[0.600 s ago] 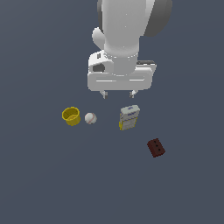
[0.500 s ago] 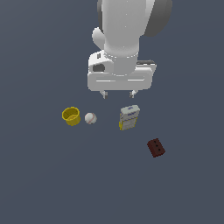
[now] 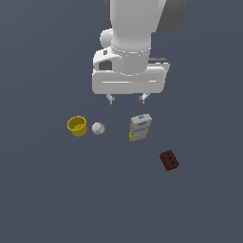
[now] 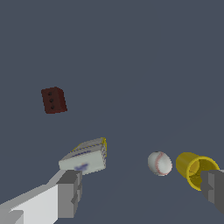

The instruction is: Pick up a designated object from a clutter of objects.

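Fingers (image 3: 112, 99) hung wide open and empty, high above the counter (image 3: 42, 190), while the dark red-brown block (image 3: 169, 160) lay well off toward the exterior view's lower right, past the white-and-yellow box (image 3: 140, 127).

Four loose items lie on the flat dark grey surface (image 3: 47, 190), one of each kind: one small yellow open-topped cup (image 3: 77, 126), one white baseball with red stitching (image 3: 98, 128), one white-and-yellow rectangular box (image 3: 140, 127), and one small dark red-brown rectangular block (image 3: 169, 160) with small dark holes on one face. One white robot arm (image 3: 133, 28) hangs above them, carrying two grey fingers (image 3: 111, 99).
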Controlling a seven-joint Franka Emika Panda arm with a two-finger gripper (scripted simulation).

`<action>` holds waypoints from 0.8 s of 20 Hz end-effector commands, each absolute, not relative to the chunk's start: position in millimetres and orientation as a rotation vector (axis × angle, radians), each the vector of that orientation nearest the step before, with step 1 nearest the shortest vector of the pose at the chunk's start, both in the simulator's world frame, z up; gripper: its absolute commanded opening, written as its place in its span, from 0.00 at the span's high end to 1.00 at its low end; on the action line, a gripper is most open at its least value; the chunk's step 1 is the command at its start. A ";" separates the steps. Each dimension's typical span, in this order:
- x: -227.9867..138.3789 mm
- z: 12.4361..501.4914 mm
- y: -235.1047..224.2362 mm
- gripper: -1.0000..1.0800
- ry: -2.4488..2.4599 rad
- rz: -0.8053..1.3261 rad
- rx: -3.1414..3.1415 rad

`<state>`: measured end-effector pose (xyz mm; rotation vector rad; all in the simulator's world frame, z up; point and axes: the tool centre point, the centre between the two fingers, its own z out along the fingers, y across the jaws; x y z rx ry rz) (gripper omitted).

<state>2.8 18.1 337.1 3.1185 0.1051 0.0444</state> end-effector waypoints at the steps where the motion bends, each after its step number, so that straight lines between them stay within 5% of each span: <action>1: 2.9 337.1 18.1 0.04 0.107 0.045 3.118; 16: 40.9 283.6 63.4 0.04 0.190 0.034 3.106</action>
